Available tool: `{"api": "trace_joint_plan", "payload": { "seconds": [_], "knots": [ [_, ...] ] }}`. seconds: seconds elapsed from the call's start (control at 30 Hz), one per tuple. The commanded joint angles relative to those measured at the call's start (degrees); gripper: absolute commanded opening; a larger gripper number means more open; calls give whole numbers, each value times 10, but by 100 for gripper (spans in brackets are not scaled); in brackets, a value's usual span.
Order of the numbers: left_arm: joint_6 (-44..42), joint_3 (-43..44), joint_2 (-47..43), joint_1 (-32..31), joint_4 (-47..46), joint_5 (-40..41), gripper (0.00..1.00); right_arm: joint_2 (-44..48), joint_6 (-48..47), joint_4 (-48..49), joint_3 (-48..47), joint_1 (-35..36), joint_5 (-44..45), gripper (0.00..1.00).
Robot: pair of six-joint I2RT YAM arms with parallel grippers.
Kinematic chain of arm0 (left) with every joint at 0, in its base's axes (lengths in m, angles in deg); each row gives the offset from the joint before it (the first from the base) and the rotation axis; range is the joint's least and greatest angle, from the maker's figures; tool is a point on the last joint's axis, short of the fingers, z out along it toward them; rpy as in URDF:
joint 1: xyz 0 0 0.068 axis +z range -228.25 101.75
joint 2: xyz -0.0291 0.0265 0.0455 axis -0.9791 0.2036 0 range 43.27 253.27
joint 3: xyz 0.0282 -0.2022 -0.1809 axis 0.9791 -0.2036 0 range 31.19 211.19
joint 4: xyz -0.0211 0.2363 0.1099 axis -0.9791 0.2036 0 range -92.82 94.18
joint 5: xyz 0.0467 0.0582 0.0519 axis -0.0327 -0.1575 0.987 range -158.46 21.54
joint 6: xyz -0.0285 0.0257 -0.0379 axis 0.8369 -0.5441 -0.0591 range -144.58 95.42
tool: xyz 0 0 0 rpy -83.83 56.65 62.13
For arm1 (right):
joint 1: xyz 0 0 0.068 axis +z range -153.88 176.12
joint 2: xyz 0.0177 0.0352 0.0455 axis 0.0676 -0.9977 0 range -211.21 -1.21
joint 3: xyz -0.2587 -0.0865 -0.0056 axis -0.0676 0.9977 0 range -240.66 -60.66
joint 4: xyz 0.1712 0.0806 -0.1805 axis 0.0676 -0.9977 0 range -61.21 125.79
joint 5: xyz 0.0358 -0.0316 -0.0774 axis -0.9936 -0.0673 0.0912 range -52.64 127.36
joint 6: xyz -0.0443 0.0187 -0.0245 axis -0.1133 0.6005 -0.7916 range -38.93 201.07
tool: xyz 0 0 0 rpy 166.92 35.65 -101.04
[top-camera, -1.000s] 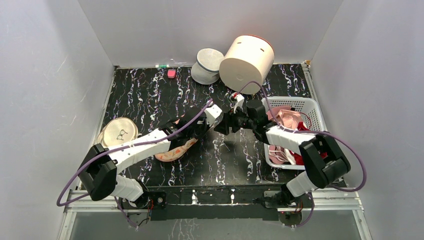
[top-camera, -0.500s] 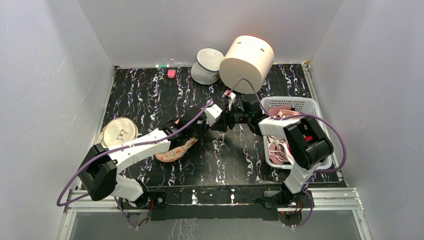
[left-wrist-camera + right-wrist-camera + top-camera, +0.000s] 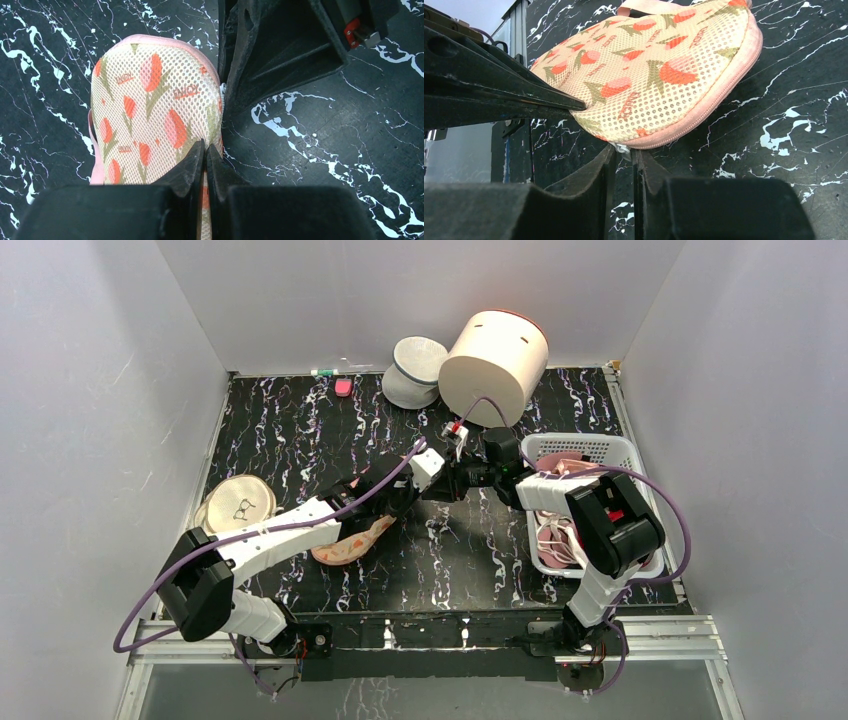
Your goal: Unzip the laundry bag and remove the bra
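Note:
The laundry bag (image 3: 150, 100), peach mesh with a red-and-green print and pink zip edging, is zipped, its gripped end held up above the black marbled table (image 3: 300, 430). My left gripper (image 3: 205, 145) is shut on a pinch of its fabric near the right edge. My right gripper (image 3: 624, 150) sits low at the bag's (image 3: 659, 75) rim, jaws drawn close onto the small silver zip pull (image 3: 623, 148). From above, both grippers meet at the bag's (image 3: 350, 540) far end, the right gripper (image 3: 442, 485) facing the left one. The bra is hidden.
A white slotted basket (image 3: 620, 455) with pink and dark red garments stands at the right. A big cream cylinder (image 3: 495, 355) and a grey-white bowl-shaped item (image 3: 415, 370) sit at the back. A round beige pouch (image 3: 237, 505) lies at the left.
My right arm folded its elbow in toward the basket and its gripper edged left to the bag's end. The left arm and the bag stayed put.

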State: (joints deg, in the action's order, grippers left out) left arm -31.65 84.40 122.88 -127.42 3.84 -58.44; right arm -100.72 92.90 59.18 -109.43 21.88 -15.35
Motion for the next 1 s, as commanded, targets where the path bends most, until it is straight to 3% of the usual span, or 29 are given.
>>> {"api": "trace_joint_plan", "payload": {
  "seconds": [0.0,0.2,0.57,0.67,0.97],
  "knots": [
    [-3,1,-28,2,-13,-8,0,22,-16,23,-16,-1,10,14],
    [-5,0,-28,2,-13,-9,0,26,-23,4,-16,-2,35,0],
    [-3,11,-17,3,0,-28,0,47,17,-13,10,0,78,0],
    [3,11,-15,2,-2,-38,11,62,48,13,39,1,84,0],
    [15,7,-4,2,-12,-55,32,107,87,29,81,30,129,0]
  ]
}}
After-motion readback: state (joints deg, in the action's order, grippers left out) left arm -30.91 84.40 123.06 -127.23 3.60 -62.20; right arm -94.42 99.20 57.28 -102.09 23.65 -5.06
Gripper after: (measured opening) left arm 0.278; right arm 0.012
